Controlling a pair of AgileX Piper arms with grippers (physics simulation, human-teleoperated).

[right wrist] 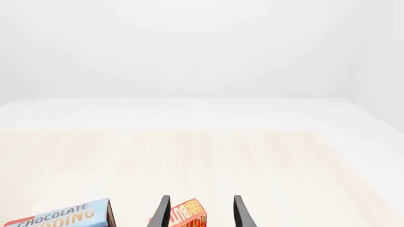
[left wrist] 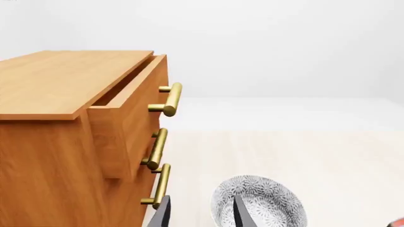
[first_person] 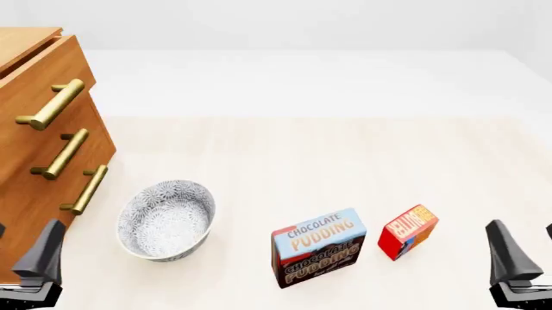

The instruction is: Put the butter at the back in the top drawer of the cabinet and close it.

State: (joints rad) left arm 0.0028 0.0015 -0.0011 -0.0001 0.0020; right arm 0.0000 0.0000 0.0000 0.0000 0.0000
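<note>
Where lying, butter point(first_person: 408, 230) angled rightward-back

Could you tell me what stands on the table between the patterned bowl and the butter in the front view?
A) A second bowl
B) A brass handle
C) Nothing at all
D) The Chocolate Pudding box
D: in the front view the Chocolate Pudding box stands upright between the patterned bowl on its left and the small red butter on its right.
</note>
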